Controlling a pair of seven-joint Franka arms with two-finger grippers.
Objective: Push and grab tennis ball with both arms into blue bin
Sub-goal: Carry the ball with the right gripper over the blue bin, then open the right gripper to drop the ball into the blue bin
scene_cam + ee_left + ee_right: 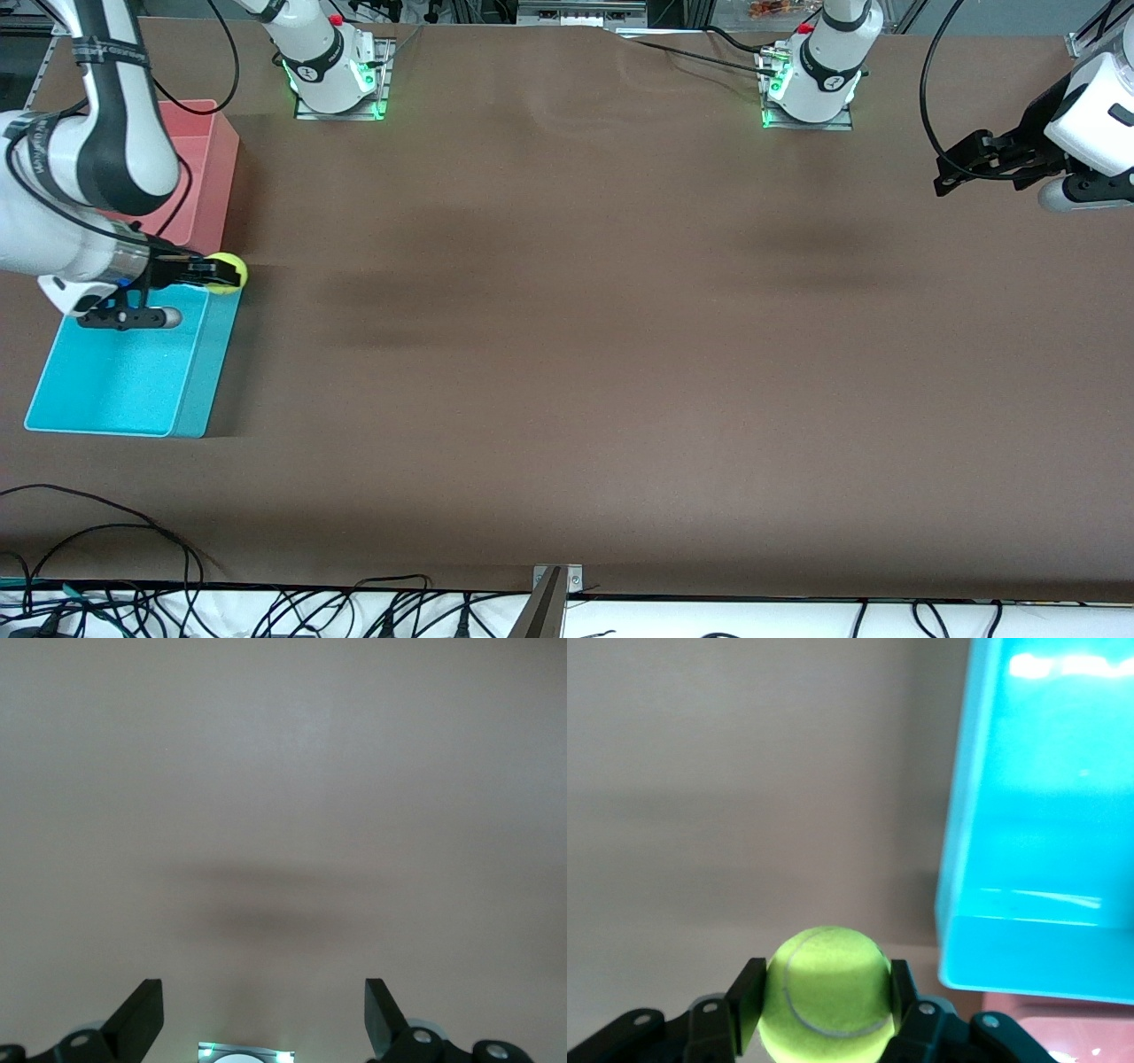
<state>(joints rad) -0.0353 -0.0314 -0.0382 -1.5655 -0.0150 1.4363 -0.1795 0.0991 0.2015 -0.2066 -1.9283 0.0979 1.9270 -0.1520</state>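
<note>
The yellow-green tennis ball (pixel 225 272) is clamped between the fingers of my right gripper (pixel 215 273), held over the corner of the blue bin (pixel 106 381) that lies nearest the pink bin. In the right wrist view the ball (pixel 826 990) fills the jaws and the blue bin's wall (pixel 983 859) stands beside it. My left gripper (pixel 961 164) is open and empty, up in the air over the left arm's end of the table; its fingers (pixel 142 1017) show over bare brown tabletop.
A pink bin (pixel 211 164) stands right beside the blue bin, farther from the front camera. Both arm bases (pixel 337 80) (pixel 811 84) sit along the table's back edge. Cables lie along the front edge (pixel 106 532).
</note>
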